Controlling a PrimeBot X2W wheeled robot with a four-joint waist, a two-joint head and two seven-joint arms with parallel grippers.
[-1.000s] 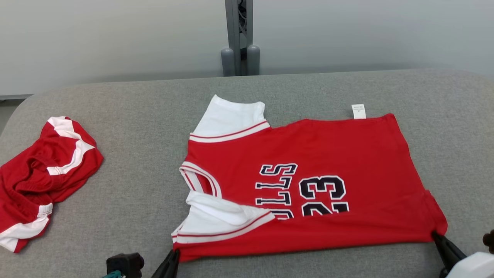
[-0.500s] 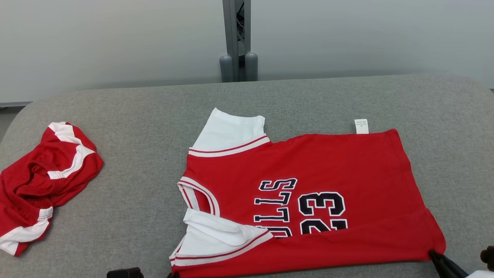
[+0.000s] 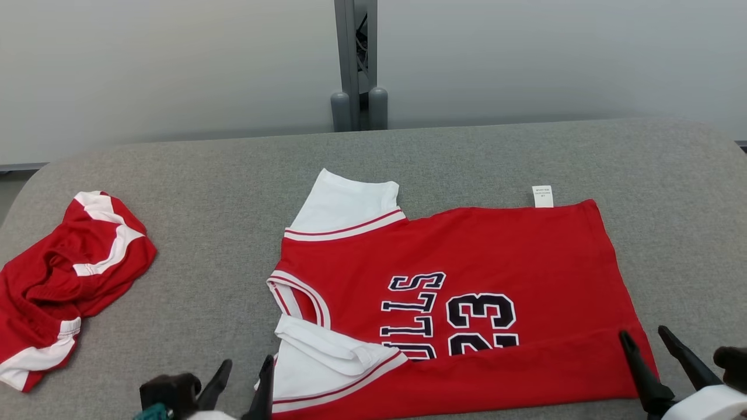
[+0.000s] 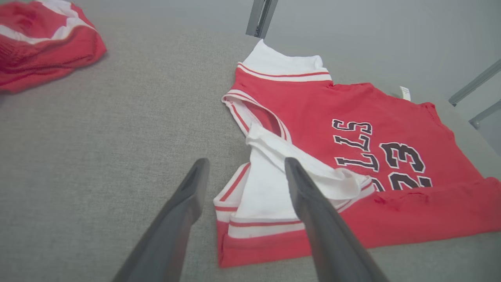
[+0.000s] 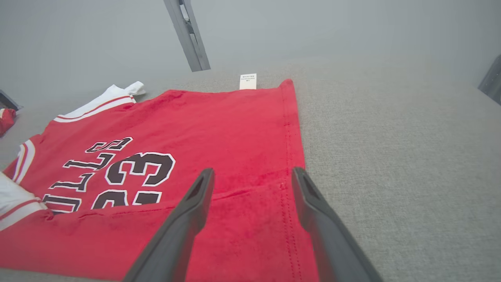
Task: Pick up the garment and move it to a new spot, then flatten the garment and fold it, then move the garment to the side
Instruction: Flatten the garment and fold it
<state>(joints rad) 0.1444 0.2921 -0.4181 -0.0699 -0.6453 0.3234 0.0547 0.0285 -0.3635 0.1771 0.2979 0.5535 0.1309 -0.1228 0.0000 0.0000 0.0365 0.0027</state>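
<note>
Released since earlier: left tool (image 3: 248, 360), right tool (image 3: 642, 331) spread apart | jersey (image 3: 467, 245) lies flat

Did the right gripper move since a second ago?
Yes. The right gripper released the jersey's near corner and its jaws spread sideways, now astride the hem.

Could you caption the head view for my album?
The left gripper and right gripper stand open at near corners of a red jersey.

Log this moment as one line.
left gripper: open | right gripper: open | jersey: flat on table, near edge folded, unheld
</note>
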